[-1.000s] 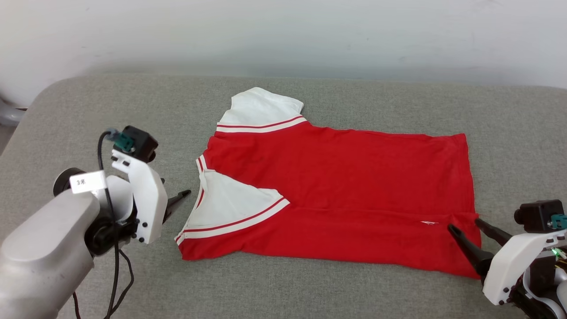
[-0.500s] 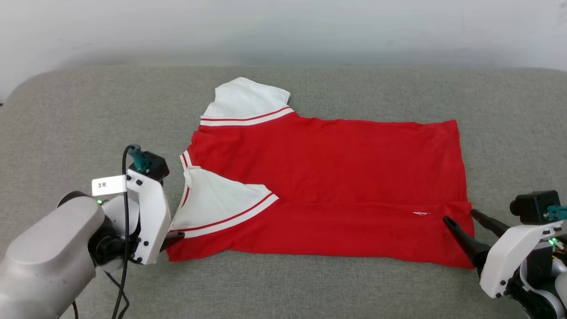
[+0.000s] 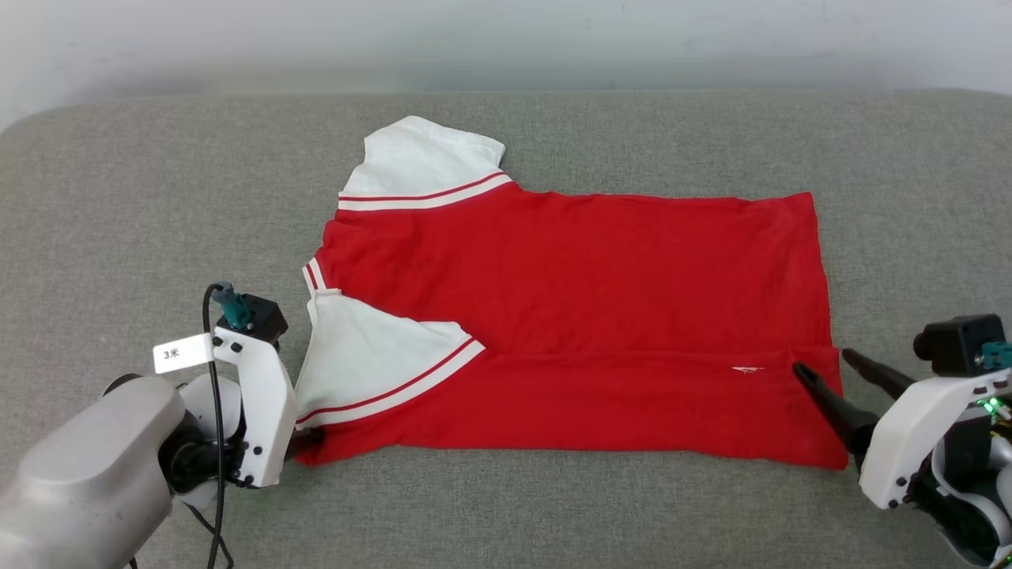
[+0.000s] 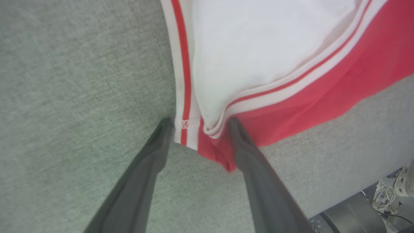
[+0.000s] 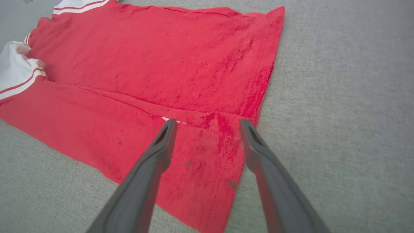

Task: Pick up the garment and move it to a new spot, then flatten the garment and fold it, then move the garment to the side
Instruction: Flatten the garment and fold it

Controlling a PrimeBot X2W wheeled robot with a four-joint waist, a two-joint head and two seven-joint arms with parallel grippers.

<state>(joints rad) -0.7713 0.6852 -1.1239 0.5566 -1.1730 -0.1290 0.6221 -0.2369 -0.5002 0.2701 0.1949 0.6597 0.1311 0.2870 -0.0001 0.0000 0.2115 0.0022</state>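
Here, the spread left gripper (image 4: 199, 124) and right gripper (image 5: 208, 124) each frame an edge of the red, white-sleeved jersey T-shirt (image 3: 569, 292); only the left one is down at the cloth.

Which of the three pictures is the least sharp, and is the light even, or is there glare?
Left wrist view: least sharp; the garment and the left gripper look soft. Right wrist view: sharper, the grey cushion shows its weave. Head view: crisp, even light, no glare, only faint shadows.
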